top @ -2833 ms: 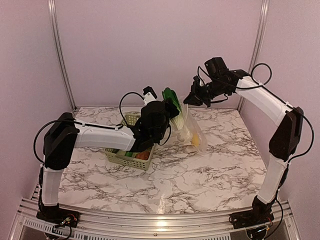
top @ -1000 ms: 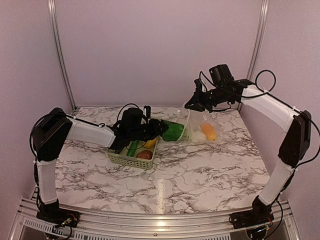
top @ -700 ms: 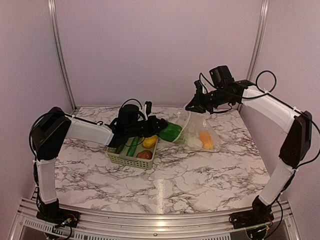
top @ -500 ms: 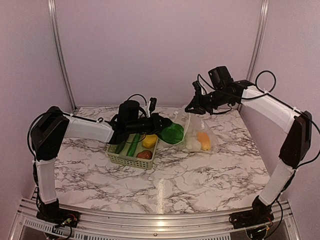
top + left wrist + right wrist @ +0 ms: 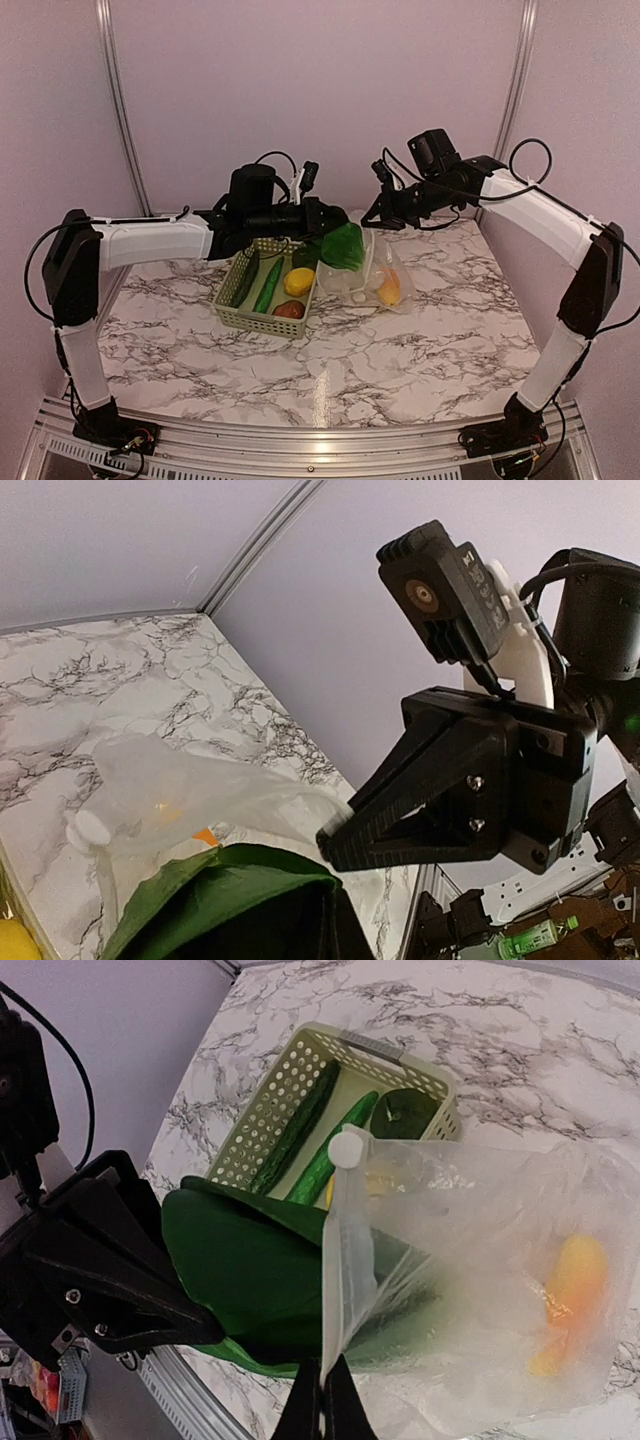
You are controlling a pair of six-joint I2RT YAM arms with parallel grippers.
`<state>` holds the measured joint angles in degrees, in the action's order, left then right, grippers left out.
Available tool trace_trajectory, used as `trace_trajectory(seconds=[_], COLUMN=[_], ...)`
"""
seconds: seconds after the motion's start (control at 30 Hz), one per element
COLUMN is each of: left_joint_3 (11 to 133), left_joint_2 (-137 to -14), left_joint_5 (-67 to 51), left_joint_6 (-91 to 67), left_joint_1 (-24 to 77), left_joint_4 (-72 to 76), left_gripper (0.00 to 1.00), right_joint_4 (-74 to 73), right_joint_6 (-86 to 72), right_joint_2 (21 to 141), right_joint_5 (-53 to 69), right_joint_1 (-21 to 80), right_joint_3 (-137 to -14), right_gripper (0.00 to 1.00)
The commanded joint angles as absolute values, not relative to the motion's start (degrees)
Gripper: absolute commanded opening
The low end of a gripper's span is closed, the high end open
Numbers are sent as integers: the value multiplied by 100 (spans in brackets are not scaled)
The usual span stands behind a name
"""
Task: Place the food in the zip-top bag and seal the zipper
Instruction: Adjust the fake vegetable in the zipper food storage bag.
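Top external: sitting high behind arm bases, looking forward and down over marble table [image 5: 400, 350] toward back wall; taking in both arms whole.

Left wrist: riding close behind left gripper [image 5: 325, 222], looking across and slightly down at right gripper [image 5: 330, 845] and wall corner; zip-top bag [image 5: 180, 790] filling lower frame.

Right wrist: looking steeply down along own fingers onto basket [image 5: 265, 1120] and table, left gripper showing at left.

All three sharing zip-top bag and green leafy piece [image 5: 250, 1270]; wrist views facing each other.

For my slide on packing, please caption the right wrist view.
Right gripper pinches the zip-top bag by its edge; left gripper holds a green leafy vegetable at its mouth.
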<state>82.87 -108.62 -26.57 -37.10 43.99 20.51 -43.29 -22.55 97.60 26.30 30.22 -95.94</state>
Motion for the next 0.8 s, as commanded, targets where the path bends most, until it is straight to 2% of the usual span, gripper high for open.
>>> trace_trajectory(seconds=[0.0,0.13,0.27,0.63,0.77], left_joint_3=[8720,8979,9193,8783,9009], left_joint_2=[-11237,-11649,-11876,-11462,-11714], left_joint_5=[-3114,-3196,-3257,-3536,-3109], left_joint_6=[-3881,-4116,-4229,-4214,-4285], left_joint_1=[4410,4422,4449,4606,4671], left_joint_4=[2080,2277,2296,1612,1492], left_gripper=[0,0,0,0,0], right_joint_4=[-4275,-4011,-3945,-3696,-3511], right_joint_6=[-1861,-1814,-1805,-1821,-1821], right_joint_2=[9570,9500,9382,9297,9267], right_joint_5=[2898,3259,3025,3137,3481], right_joint_1=[3365,3437,3435,3320,3387], right_joint_3=[-9887,-9935,-9878,-9771,-9748], right_gripper=[0,0,0,0,0])
